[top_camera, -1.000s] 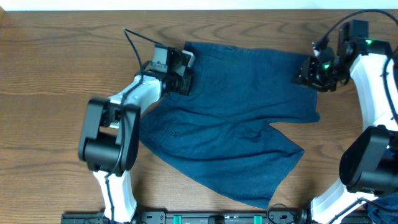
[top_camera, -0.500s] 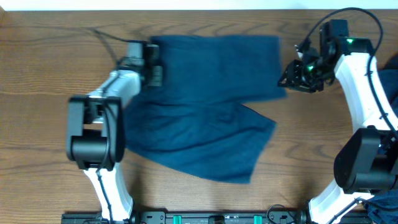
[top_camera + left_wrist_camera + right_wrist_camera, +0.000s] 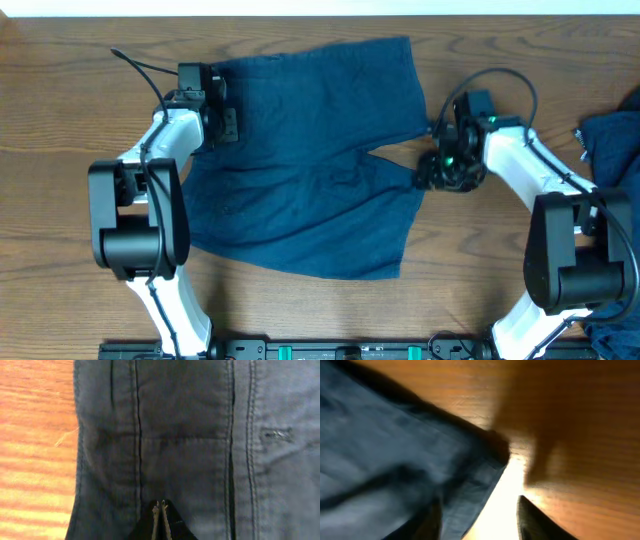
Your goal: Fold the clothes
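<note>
The clothes in hand are dark navy shorts [image 3: 310,170], lying flat on the wooden table [image 3: 60,200] with the waistband to the left and both legs pointing right. My left gripper [image 3: 228,110] sits at the waistband's far end, shut on the cloth. In the left wrist view its fingertips [image 3: 160,507] meet over the stitched denim [image 3: 190,435]. My right gripper [image 3: 428,175] is at the near leg's hem corner, just right of the crotch gap. It is open [image 3: 479,502], with one finger over the blurred cloth [image 3: 395,450] and the other over bare wood.
More dark blue cloth [image 3: 608,140] lies at the table's right edge, and another piece [image 3: 620,330] shows at the bottom right corner. The left arm's cable [image 3: 140,68] trails across the wood behind the left gripper.
The shorts have slid left across the table with my left gripper. My right gripper left the far leg's corner and moved down and left to the near leg's hem.
</note>
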Motion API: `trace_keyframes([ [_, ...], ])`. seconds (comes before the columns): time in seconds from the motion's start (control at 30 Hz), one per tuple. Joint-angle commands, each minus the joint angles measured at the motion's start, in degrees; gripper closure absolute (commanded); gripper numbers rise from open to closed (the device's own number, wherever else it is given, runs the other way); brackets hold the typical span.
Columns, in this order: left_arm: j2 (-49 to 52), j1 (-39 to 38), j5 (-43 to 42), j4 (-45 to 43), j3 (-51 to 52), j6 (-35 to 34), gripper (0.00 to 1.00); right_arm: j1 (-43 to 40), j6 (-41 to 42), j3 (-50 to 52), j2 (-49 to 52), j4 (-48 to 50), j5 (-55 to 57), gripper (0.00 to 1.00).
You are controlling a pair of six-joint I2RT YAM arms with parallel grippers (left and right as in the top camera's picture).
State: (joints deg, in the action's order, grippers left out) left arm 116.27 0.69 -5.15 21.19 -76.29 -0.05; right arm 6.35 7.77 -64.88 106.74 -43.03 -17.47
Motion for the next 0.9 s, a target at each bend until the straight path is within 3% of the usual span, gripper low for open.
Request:
trace_keyframes([
  [0.0, -3.8, -0.1, 0.3, 0.9, 0.5, -0.2, 0.94, 0.4, 3.9, 4.1, -0.9, 3.8, 1.2, 0.73],
  [0.13, -4.2, -0.1, 0.3, 2.1, 0.5, 0.3, 0.94, -0.1, 4.2, 6.4, -0.9, 6.2, 2.9, 0.98],
  [0.27, -4.2, -0.1, 1.8, 3.2, 0.5, 0.4, 0.94, -2.3, 4.2, 5.1, -1.0, 6.4, 10.1, 0.99],
  [0.4, -4.3, -0.1, 1.7, 5.4, 0.5, 0.4, 0.94, -4.8, 3.3, 2.9, -1.0, 6.0, 5.7, 0.99],
  [0.43, -4.5, -0.1, 1.7, 6.4, 0.5, 0.4, 0.94, -5.2, 2.7, 2.7, -1.0, 5.9, 3.1, 0.91],
  [0.47, -4.7, -0.1, 1.2, 7.7, 0.5, 0.4, 0.94, -5.5, 2.4, 2.7, -1.0, 5.8, 0.1, 0.67],
  [0.5, -4.9, -0.1, 0.6, 8.9, 0.5, 0.4, 0.94, -5.6, 2.4, 2.8, -1.0, 5.6, -1.1, 0.53],
  [0.53, -5.4, -0.1, -0.2, 10.4, 0.5, 0.4, 0.93, -5.6, 2.4, 2.8, -1.0, 5.2, -2.0, 0.46],
  [0.67, -7.7, -0.1, -4.3, 17.5, 0.5, -0.6, 0.89, -4.7, 2.5, 2.9, -1.0, 5.4, -4.2, 0.43],
  [0.87, -7.9, -0.1, -9.1, 28.9, 1.5, -2.4, 0.89, -2.2, 2.5, 2.9, -1.0, 6.1, -4.7, 0.48],
])
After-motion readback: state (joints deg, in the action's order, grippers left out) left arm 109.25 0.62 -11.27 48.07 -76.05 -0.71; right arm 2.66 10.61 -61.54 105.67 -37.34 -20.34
